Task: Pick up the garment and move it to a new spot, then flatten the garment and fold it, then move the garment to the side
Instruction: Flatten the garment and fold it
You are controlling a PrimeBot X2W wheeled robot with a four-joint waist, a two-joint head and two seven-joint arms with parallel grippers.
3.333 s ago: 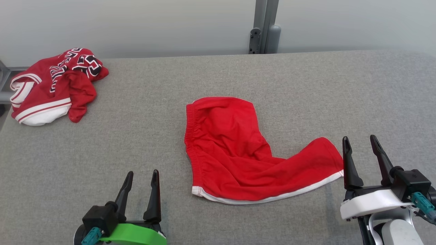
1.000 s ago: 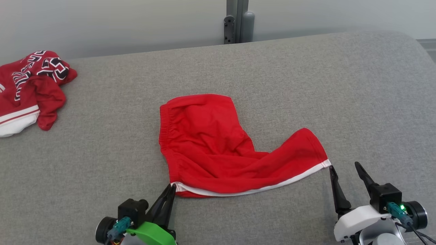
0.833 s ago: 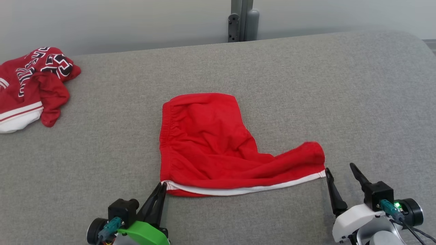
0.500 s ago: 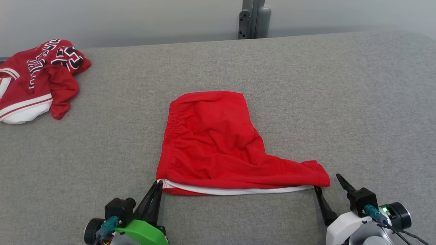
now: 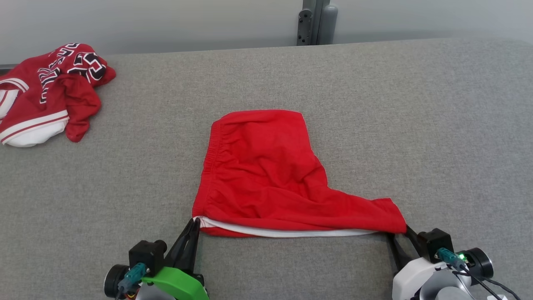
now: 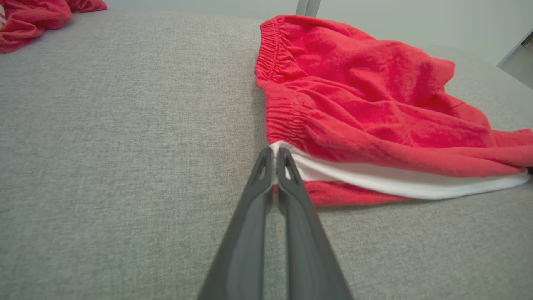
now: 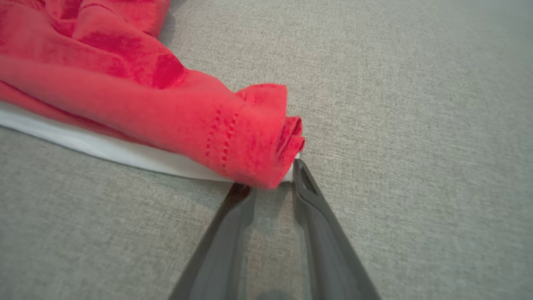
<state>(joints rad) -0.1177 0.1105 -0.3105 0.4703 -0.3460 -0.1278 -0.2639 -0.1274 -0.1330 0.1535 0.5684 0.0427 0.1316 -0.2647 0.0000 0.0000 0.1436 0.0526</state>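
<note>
Garment [image 5: 266, 175] lies mid-way across the table [image 5: 374, 104], near hem strung between both grippers. We see the left gripper [image 5: 195, 223] pinching the white hem corner. The right gripper [image 5: 400, 238] has its jaws part-way apart around the rolled opposite corner, and we cannot tell if they bite. Risk: that corner slips on lifting and the garment swings.

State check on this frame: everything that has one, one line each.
red shorts, lying on the grey table, wrinkled, not folded, white-trimmed near hem stretched between the grippers.
left gripper, shut on the hem's near left corner.
right gripper, jaws apart, straddling the hem's near right corner, not clamped.
red jersey, crumpled in a heap at the far left.
right wrist light, lit green.
</note>
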